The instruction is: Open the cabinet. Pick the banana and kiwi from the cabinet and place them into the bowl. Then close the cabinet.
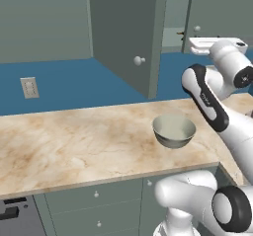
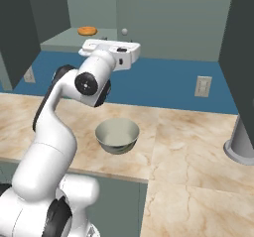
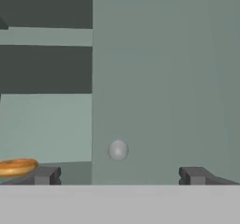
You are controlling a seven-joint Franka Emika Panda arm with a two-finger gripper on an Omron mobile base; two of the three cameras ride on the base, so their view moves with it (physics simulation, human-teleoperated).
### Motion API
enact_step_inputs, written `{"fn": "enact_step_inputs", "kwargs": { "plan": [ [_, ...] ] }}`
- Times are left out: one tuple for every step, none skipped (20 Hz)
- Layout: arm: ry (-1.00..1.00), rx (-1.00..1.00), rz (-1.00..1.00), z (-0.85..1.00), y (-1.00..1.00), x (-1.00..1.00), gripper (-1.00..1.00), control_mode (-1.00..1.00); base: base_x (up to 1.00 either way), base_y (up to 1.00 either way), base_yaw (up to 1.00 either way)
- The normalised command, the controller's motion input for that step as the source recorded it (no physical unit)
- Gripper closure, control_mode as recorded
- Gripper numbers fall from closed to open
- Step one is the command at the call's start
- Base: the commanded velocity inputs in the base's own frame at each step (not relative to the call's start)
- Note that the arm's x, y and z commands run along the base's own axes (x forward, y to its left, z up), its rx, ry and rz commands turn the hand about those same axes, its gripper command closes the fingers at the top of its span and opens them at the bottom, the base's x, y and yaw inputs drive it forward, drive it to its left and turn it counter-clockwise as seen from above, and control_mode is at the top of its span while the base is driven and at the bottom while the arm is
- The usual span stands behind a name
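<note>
Just beside one open jaw (hand view), the banana [image 3: 16,167] lies shelved.

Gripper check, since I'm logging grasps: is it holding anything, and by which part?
Nothing is held. The gripper is open, its fingertips wide apart with only air between them, facing the closed door's knob; the banana lies on the shelf.

cabinet [image 1: 126,37] half open (banana [image 2: 87,30] on shelf), bowl [image 1: 173,131] upright on the counter.

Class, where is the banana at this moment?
In the right base view the banana lies on the open cabinet's shelf, up left, just behind the gripper; in the hand view it sits at the left finger.
</note>
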Motion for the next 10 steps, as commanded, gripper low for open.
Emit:
{"fn": "enact_step_inputs", "kwargs": {
  "plan": [
    [0.05,0.08,0.07,0.0,-0.11,0.26,-1.0,-1.0,0.0,0.0,0.0],
    [0.07,0.07,0.07,0.0,-0.1,0.27,-1.0,-1.0,0.0,0.0,0.0],
    [0.08,0.05,0.07,0.0,-0.1,0.24,-1.0,-1.0,0.0,0.0,0.0],
    [0.08,0.04,0.06,0.0,-0.08,0.24,-1.0,-1.0,0.0,0.0,0.0],
    [0.07,0.04,0.05,0.0,-0.09,0.24,-1.0,-1.0,0.0,0.0,0.0],
    [0.07,0.03,0.05,0.0,-0.09,0.26,-1.0,-1.0,0.0,0.0,0.0],
    [0.04,0.02,0.03,0.0,-0.1,0.24,-1.0,-1.0,0.0,0.0,0.0],
    [0.02,0.0,0.02,0.0,-0.09,0.23,-1.0,-1.0,0.0,0.0,0.0],
    [0.0,0.0,0.0,0.0,-0.06,0.23,-1.0,-1.0,0.0,0.0,0.0],
    [0.0,0.0,0.0,0.0,-0.02,0.29,-1.0,-1.0,0.0,0.0,0.0]
  ]
}}
